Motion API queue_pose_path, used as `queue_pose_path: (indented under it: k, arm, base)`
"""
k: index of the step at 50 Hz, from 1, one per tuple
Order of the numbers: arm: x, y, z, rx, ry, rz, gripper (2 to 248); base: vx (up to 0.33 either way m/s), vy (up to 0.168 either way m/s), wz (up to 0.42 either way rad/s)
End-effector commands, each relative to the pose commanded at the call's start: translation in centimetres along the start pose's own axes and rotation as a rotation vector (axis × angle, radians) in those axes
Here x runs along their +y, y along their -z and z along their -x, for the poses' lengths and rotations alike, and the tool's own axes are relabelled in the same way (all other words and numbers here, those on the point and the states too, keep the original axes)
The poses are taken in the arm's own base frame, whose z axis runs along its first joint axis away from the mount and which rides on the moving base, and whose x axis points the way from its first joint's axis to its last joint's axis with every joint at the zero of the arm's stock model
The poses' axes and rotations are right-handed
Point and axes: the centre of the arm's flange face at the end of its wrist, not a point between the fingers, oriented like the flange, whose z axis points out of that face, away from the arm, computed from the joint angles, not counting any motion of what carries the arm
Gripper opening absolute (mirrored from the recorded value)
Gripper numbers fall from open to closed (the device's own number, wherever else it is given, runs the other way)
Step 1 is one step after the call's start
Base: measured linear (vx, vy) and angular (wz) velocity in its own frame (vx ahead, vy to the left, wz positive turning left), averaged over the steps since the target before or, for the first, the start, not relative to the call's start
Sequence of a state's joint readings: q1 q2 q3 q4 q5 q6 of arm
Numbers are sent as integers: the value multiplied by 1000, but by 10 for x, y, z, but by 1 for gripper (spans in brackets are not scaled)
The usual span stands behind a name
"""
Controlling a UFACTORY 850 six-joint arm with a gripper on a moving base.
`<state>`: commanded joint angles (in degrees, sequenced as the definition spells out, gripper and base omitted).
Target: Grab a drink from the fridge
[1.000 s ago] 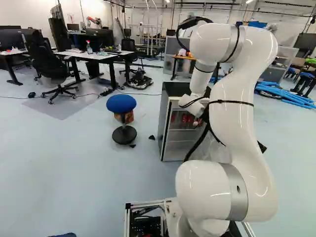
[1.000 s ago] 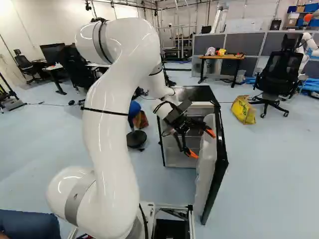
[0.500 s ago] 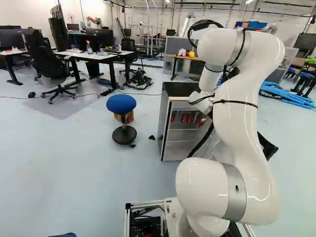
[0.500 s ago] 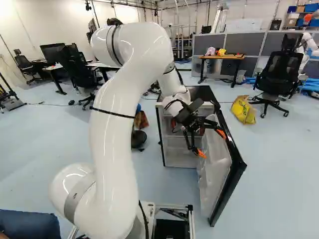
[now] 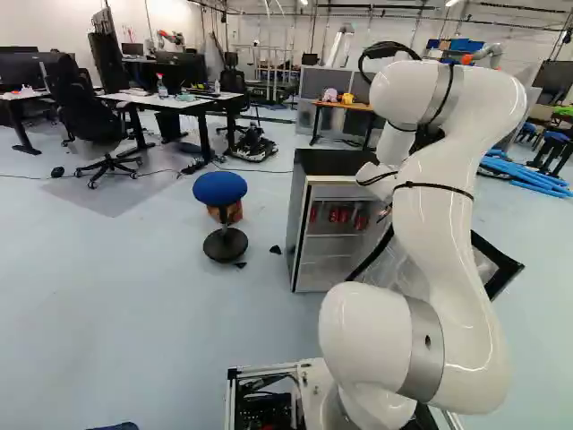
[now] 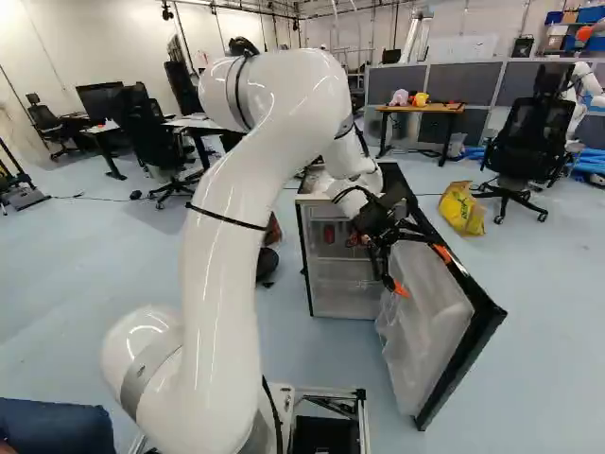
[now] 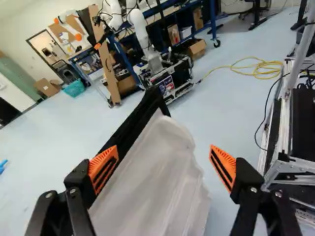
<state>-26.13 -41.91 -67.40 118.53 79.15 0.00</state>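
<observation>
Black-topped, box-shaped fridge [image 5: 331,163]: one. Small red cylindrical cans [image 5: 334,215]: at least three, full count unclear. Blue round-seated stool [image 5: 219,187]: one. Crumpled yellow bag [image 6: 463,209]: one.

In the left base view, right of centre, my arm [image 5: 439,242] hides most of my gripper [image 6: 422,271] and part of the fridge door [image 6: 430,326]; the red cans [image 5: 338,215] look too small to identify. In the right base view it covers the stool's seat [image 5: 220,188].

- Pincer [image 6: 422,271]: fingers spread wide, 12 o'clock being straight ahead.
- Fridge door [image 7: 152,187]: between the fingers, its black edge nearer the 9 o'clock pad [image 7: 102,171].
- Another robot [image 7: 140,32]: 12 o'clock, beyond the door.
- Yellow cable [image 7: 268,76]: floor, between 1 and 2 o'clock.
- Teal basket [image 7: 74,88]: between 10 and 11 o'clock.
</observation>
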Motion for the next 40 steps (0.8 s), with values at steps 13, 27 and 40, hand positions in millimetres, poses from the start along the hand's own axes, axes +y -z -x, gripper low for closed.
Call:
queue_pose_path:
  k: [13, 27, 40]
  arm:
    - [-28, -14, 1, 0, -40, -1, 247]
    - [-55, -28, 3, -8, -77, -12, 247]
    - [-70, -35, 5, -26, -90, -36, 247]
  base:
    - [0, 0, 0]
    - [0, 0, 0]
    - [0, 0, 0]
